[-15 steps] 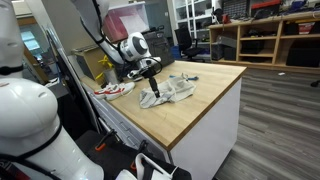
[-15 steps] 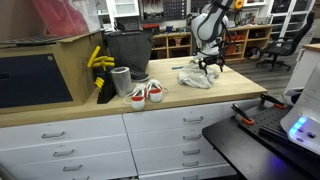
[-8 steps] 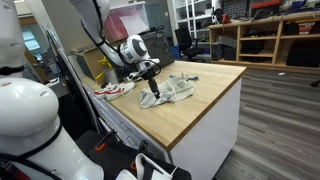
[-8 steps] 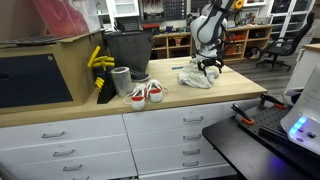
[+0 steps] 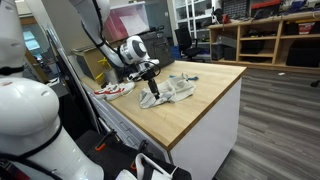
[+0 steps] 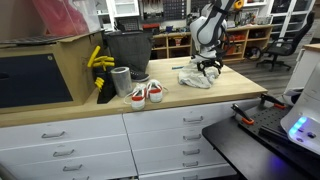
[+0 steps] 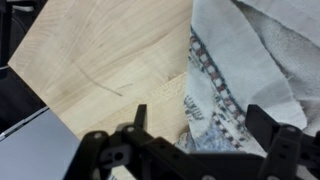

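The tool point(image 5: 150, 80) is released, its jaws spread wide and holding nothing. It hangs over one end of the crumpled grey cloth point(image 5: 172, 91), which lies on the wooden desk point(image 5: 205, 115). In this exterior view most of the cloth spreads toward 8 o'clock from the tool.

In the wrist view the tool point(image 7: 200, 128) comes in from 6 o'clock. The cloth point(image 7: 245, 65) fills the 12-to-3 o'clock part, and its patterned edge runs down between the jaws. Whether the fingertips touch the fabric cannot be told.

A pair of red-and-white shoes point(image 6: 146, 94) sits well apart, at 8 o'clock from the cloth point(image 6: 197, 78).
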`<action>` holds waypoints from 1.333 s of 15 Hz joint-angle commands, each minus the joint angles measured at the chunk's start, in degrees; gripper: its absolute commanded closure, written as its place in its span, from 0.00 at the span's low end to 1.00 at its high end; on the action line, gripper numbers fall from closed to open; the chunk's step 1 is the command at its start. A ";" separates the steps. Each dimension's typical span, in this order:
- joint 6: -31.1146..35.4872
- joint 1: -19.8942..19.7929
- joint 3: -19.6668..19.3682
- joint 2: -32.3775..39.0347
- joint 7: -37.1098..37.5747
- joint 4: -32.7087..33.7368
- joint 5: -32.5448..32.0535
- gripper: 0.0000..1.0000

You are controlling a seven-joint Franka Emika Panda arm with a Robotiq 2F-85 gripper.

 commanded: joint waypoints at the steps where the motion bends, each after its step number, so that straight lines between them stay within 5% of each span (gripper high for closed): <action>1: 0.38 1.08 0.54 -1.72 1.91 -1.10 2.15 0.00; 20: 0.54 5.62 2.82 3.42 9.12 4.71 7.05 0.00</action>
